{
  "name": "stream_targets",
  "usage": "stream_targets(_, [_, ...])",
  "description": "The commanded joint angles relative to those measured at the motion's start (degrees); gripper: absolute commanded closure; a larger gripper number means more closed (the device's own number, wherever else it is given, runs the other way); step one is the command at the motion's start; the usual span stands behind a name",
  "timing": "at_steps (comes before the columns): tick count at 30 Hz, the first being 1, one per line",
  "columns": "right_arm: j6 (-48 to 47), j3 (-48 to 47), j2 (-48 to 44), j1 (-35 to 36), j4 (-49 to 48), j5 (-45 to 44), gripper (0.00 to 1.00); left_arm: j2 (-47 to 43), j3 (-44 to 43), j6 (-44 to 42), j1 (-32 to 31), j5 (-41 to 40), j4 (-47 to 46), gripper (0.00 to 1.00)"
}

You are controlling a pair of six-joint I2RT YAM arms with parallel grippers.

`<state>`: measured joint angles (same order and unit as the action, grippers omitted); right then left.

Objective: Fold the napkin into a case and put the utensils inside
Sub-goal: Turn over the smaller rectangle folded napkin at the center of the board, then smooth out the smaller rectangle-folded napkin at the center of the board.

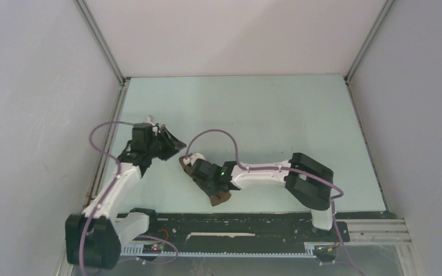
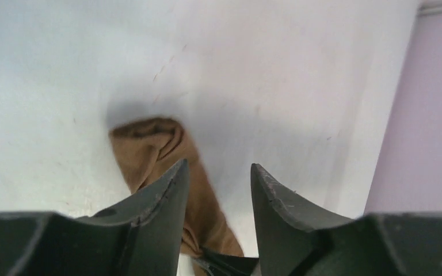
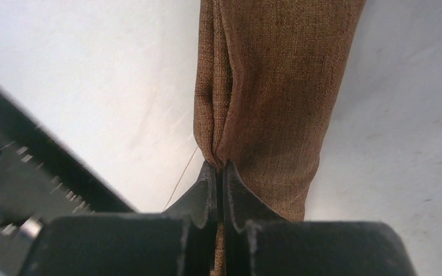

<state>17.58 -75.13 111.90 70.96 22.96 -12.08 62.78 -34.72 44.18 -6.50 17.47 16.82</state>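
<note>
The case (image 3: 276,86), already folded narrow, is being pinched by a fold in the right gripper (image 3: 219,172), jaws pressed together. The left gripper (image 2: 218,165) is being held spread over its other end. No utensils are being shown; loading seemingly remains.

The case (image 1: 221,198) mostly beneath right arm (image 1: 265,175)
</note>
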Motion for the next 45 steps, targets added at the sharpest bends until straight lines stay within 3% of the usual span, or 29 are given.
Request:
stream_targets(1, [7.3,6.9,-9.1,-6.0,-13.0,25.4,1.00,-10.9,-8.7,-5.6,1.8,-8.7,12.1,0.49])
stream_targets(5, [16.9,14.4,-11.2,-11.8,-30.0,44.1,1.00,-15.2,-13.8,-8.2,2.1,-12.9,18.9,0.47])
stream_targets(9, [33.9,24.4,-9.9,-19.2,-53.4,56.7,1.00,-16.1,-14.3,-7.5,2.1,-11.0,20.5,0.46])
stream_targets(16, [50.7,38.2,-1.8,-28.6,-83.5,62.8,1.00,-13.9,-10.5,-5.4,-0.4,-6.1,17.8,0.46])
stream_targets(22, [48.8,45.1,0.3,-35.0,-87.3,63.3,0.95,-8.2,-9.0,-4.1,-6.9,-6.1,14.2,0.46])
stream_targets(24, [46.7,46.2,-0.1,-37.0,-85.7,63.3,0.88,-5.1,-8.7,-3.1,-9.3,-5.8,12.1,0.46])
stream_targets(26, [42.2,46.2,-1.7,-38.6,-77.6,62.6,0.76,-2.0,-8.1,-1.8,-11.3,-5.3,9.1,0.46])
stream_targets(30, [27.9,44.5,-9.3,-40.0,-53.9,57.1,0.54,6.1,-8.6,0.3,-13.9,-0.2,1.5,0.47])
stream_targets(35, [13.1,40.0,-23.1,-39.7,-24.8,40.5,0.42,15.4,-12.4,1.2,-15.9,1.3,-2.5,0.55])
stream_targets(38, [8.8,33.7,-29.0,-35.4,-8.7,30.6,0.38,18.6,-13.6,1.4,-15.9,1.6,-4.4,0.62])
stream_targets(42, [8.9,28.3,-32.6,-27.3,-3.2,26.6,0.37,23.8,-15.4,1.0,-15.8,1.1,-5.5,0.66])
stream_targets(45, [11.7,26.6,-33.6,-23.5,-5.4,30.5,0.37,27.5,-16.6,0.9,-15.7,0.6,-6.9,0.68])
